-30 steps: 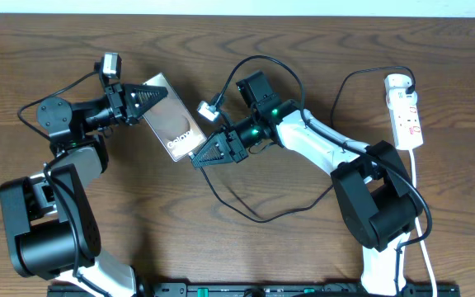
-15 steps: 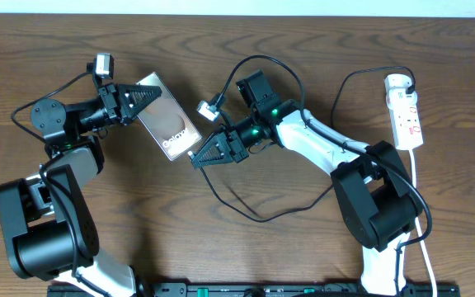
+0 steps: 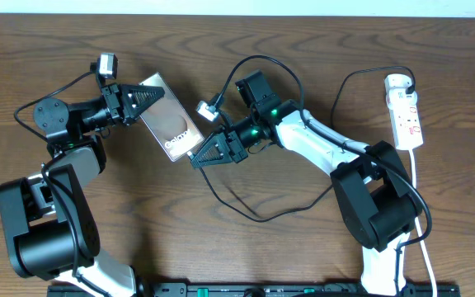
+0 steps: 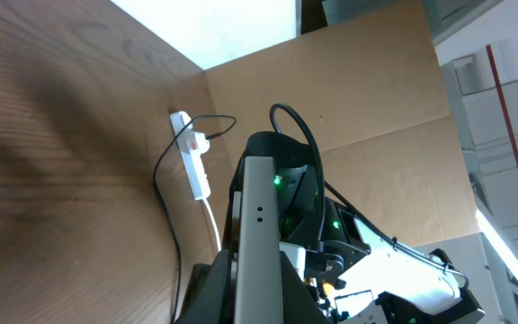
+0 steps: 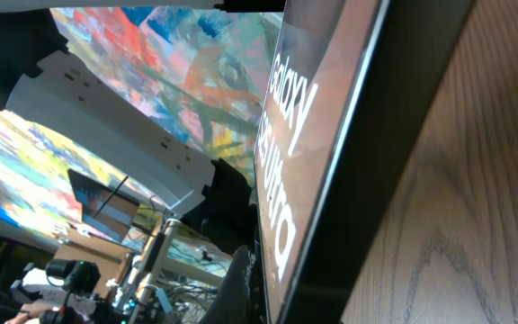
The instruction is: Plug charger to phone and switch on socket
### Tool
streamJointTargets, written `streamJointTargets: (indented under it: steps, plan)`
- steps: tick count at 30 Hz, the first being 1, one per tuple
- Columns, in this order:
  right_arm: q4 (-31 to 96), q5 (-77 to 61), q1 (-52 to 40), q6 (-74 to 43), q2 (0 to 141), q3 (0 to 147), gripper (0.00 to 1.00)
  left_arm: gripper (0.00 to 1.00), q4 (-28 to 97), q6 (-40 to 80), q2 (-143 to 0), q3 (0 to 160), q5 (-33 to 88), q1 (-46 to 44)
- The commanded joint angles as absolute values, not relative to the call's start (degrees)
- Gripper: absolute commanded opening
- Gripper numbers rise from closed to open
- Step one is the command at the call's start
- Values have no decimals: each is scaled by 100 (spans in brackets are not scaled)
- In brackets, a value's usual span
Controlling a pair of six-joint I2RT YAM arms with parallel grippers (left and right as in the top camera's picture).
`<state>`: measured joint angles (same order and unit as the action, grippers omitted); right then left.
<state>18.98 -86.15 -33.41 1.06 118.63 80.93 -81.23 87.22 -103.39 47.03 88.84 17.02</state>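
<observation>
The left gripper [image 3: 150,96] has its fingers closed on the far-left end of the Galaxy phone [image 3: 171,124]. In the left wrist view the phone [image 4: 259,225] shows edge-on as a thin grey slab, clamped between the dark fingers [image 4: 203,292] and pointing away from the camera.

From overhead the phone's long axis runs diagonally, from the far left down toward the near right. Its "Galaxy" lettering sits at the near-right end, over the middle of the table [image 3: 246,264]. The phone is held clear of the wood.

The right gripper [image 3: 198,159] is pinched shut with its tips right at the phone's near-right end. The thin black cable of the charger [image 3: 258,217] runs up into those tips. The plug tip itself just shows. The right wrist view has the phone [image 5: 331,135] in its middle, seen very close along its edge.

The charger cable loops toward the near edge, then climbs to the power strip [image 3: 406,115]. The strip lies at the far-right corner, its long axis along the right edge, with a black plug at its far end.
</observation>
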Motion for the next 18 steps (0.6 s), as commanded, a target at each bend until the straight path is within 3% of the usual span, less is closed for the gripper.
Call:
streamJointTargets:
  steps: [1,18]
  plan:
    - [1892,-8694,-3395,217,11920,8077,1,7,-8197,8840,-10245,4797,8958,1691]
    - [1900,-8694,-3380,217,11920,8077,1,7,-8200,8921,-10245,4797,9002,1691]
